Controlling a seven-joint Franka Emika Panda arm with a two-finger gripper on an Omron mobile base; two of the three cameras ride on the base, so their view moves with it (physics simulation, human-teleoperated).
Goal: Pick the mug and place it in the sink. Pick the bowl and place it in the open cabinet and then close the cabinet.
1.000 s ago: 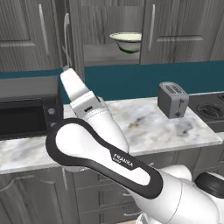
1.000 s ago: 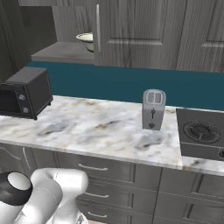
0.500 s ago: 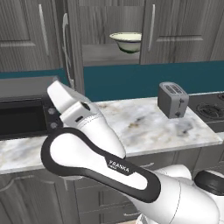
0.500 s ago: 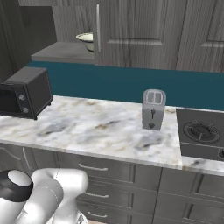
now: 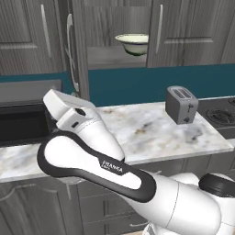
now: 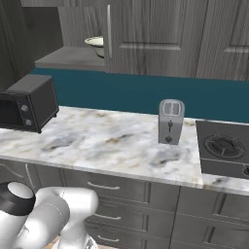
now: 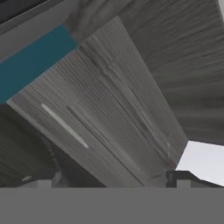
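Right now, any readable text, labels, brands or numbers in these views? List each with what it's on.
"FRANKA": dark band of the robot arm, left base view; a smaller line beneath it is too blurred to read.
Microwave: front knobs show no legible markings.
Toaster: no readable label.
Stove: no readable markings.
Nothing else legible.

Bowl (image 5: 133, 44) on cabinet (image 5: 110, 57) shelf.

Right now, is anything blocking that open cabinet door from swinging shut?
Nothing visible blocks it. The bowl sits on the cabinet shelf, behind the open door, and the gripper, jaws open, faces the door panel.
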